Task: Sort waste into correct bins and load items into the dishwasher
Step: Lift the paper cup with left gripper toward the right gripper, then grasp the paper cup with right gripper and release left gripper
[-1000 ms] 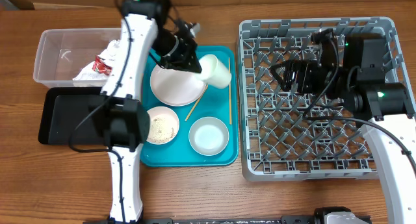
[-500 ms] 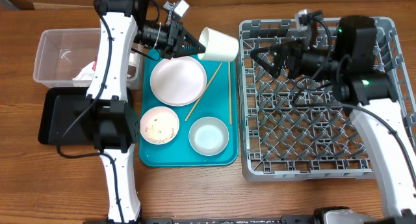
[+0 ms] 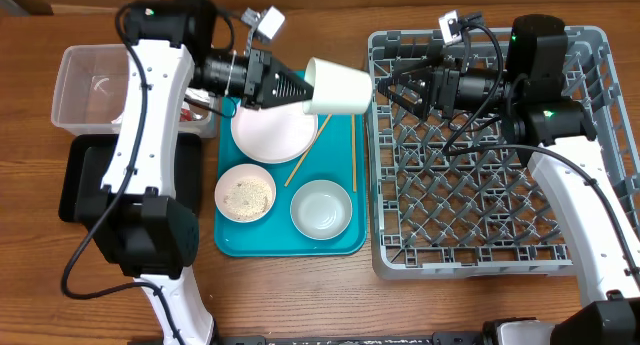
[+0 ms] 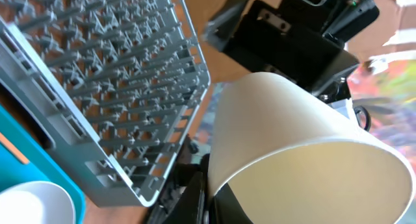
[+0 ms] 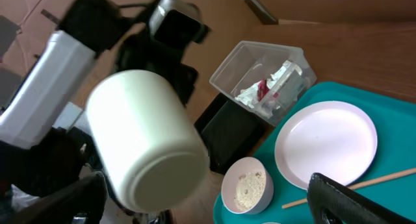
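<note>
- The white cup (image 3: 338,87) hangs on its side in the air above the teal tray's (image 3: 345,247) far right corner.
- The left gripper (image 3: 303,88) has its fingers pinching the cup's mouth end.
- The right gripper (image 3: 386,87), just right of the tray, faces the cup's base with its fingers spread wide.
- On the tray lie the plate (image 3: 272,125), two bowls (image 3: 246,193) and chopsticks (image 3: 352,150).
- Left of the tray, the clear tub (image 3: 80,60) holds the napkin (image 5: 279,78) and the red wrapper (image 5: 262,89).

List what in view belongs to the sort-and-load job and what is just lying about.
Job: cup in the left gripper, plate, empty bowl, bowl holding crumbs, two chopsticks, napkin and wrapper in the clear tub, black tray, dish rack.
Lying about: teal tray under the dishes, wooden table.
</note>
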Controlling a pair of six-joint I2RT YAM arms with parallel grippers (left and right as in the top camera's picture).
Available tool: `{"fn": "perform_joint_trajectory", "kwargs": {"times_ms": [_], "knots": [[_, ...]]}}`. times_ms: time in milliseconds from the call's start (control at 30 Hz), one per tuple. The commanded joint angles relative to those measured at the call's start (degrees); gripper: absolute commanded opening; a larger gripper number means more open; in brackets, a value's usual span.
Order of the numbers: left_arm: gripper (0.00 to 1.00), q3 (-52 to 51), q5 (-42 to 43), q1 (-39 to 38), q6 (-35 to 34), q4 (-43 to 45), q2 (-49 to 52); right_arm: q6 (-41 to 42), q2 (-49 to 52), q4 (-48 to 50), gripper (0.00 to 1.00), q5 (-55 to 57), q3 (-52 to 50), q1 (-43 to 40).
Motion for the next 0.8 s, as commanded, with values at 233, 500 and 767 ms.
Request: {"fn": "perform_joint_trajectory", "kwargs": {"times_ms": [233, 500, 767], "knots": [[0.04, -3.4, 7.8, 0.3, 3.7, 0.0, 0.2, -3.1, 0.1, 0.8, 1.00, -1.4, 1.4, 4.6], [0.04, -3.4, 8.9, -1.4, 3.3, 0.0, 0.2, -3.2, 0.7, 3.4, 0.97, -1.2, 1.4, 7.3], [0.04, -3.4, 8.7, -2.3, 3.3, 0.0, 0.2, -3.2, 1.0, 5.4, 0.82, -1.2, 1.4, 8.4]]}}
